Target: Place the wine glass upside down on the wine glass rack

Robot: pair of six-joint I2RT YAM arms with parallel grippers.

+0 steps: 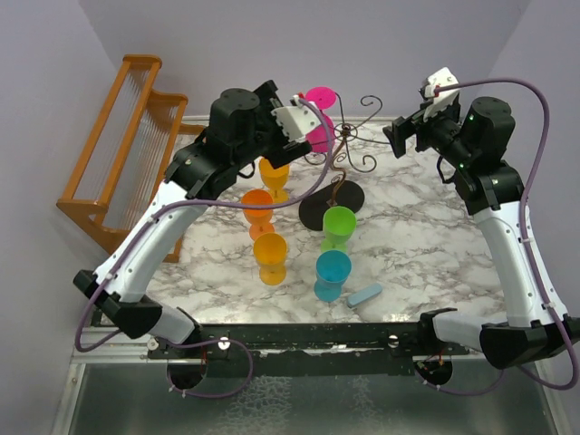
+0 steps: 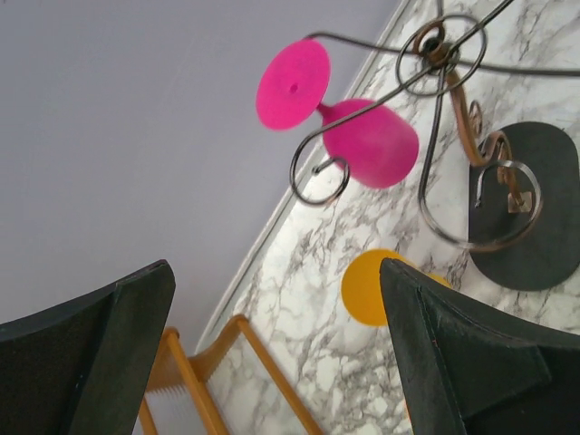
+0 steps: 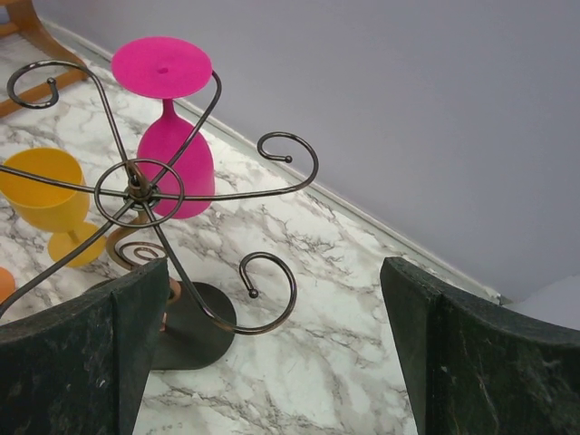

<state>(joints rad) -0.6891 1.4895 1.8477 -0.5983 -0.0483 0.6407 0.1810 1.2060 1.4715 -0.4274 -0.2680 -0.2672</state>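
From above: left arm bent high and stretched forward over the desk, with the left tool up near the far edge, just beside the pink wine glass. Fingers spread wide, nothing between them, glass let go. Right arm raised too, elbow bent, with the right tool turned toward the wine glass rack from the other side, near it but not touching. Spread wide as well, holding nothing. Pink wine glass hanging on the far left side of the rack, upside down: round foot on top, cup mouth down, long way going up and down. Yellow goblet and green goblet standing on the desk close to the rack's flat black base.

From the left wrist: left tool wide open, two dark fingers far apart at the bottom, desk, wall and part of a wooden rack showing between. Past them, the pink wine glass with its stem caught in a curled wire arm of the wine glass rack. Slanted in this picture, foot toward the wall. Yellow goblet partly hidden behind one finger.

From the right wrist: right tool open and empty. Ahead, the wine glass rack with curly arms spreading out. Pink wine glass behind it, straight up and down, foot up, cup down. Yellow goblet right way up on the left.
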